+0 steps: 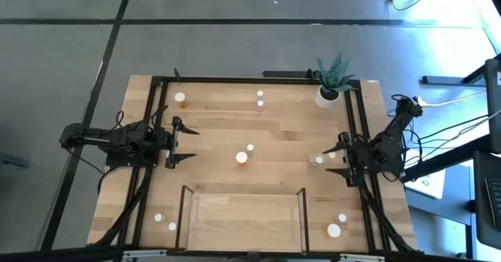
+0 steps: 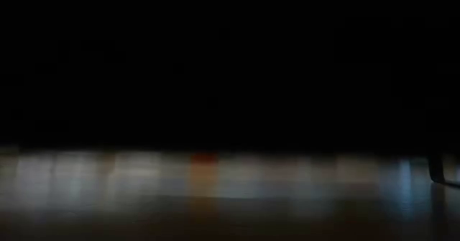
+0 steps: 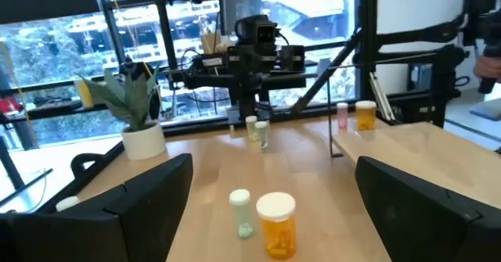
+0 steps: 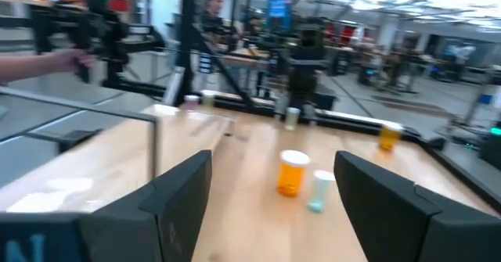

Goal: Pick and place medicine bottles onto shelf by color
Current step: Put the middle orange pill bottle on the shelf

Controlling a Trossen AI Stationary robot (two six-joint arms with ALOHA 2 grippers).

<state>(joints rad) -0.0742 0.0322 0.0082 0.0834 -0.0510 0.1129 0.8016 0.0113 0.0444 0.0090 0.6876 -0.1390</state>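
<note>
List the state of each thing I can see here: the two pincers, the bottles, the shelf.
Left pincer: open, empty.
Right pincer: open, empty.
Medicine bottles: upright, scattered on the table, none held.
Shelf: no bottles on it.
Potted plant: upright at a table corner.

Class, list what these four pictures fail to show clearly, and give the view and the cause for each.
- Low view: almost wholly dark, no bottle or arm recognisable.
- High view: bottles near the right hand too small to tell colours.
- Right wrist view: amber bottle blurred, label unreadable.
- Left wrist view: the shelf is cut off by the picture's edge.
</note>
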